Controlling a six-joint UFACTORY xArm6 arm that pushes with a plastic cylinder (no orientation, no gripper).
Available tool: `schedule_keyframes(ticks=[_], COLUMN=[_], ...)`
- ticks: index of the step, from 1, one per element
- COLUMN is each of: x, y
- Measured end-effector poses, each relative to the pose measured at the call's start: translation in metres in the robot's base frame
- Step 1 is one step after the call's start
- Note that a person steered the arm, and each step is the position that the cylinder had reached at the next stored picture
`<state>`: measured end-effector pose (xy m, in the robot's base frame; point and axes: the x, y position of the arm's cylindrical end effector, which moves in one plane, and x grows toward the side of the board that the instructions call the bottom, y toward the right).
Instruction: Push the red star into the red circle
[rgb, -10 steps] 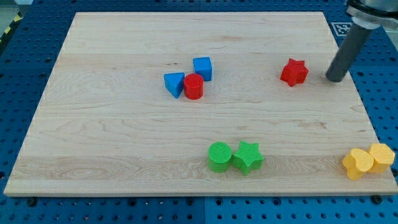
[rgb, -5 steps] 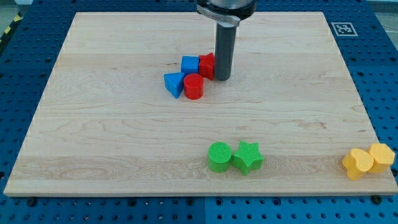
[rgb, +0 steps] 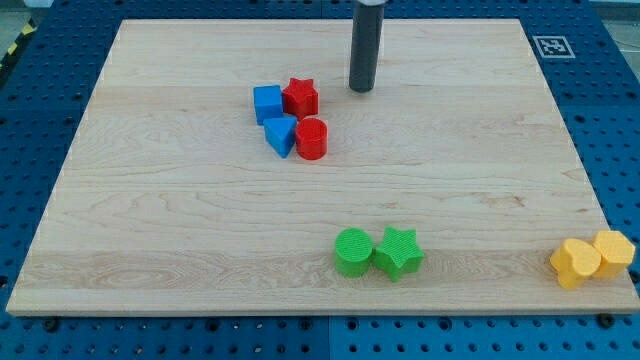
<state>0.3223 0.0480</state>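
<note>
Since earlier, red star (rgb: 300, 97) slid left, now touching red circle (rgb: 311, 139) and blue cube (rgb: 267, 103); tip (rgb: 361, 89) backed off to star's right, bare rod grasping nothing. Push looks done; next, retreat.

Wooden board (rgb: 180, 230) on blue pegboard (rgb: 620, 120). On it: red star (rgb: 300, 97), blue cube (rgb: 267, 104), blue triangle (rgb: 281, 134), red cylinder (rgb: 311, 139), clustered; green cylinder (rgb: 352, 252) touching green star (rgb: 398, 252); two yellow blocks (rgb: 594, 258), bottom right corner.
</note>
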Motion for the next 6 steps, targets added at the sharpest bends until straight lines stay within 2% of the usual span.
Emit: schedule_keyframes(ticks=[2,4,5,6], x=[-0.007,0.027,0.029,0.000], y=[-0.075,-0.077,-0.077,-0.092])
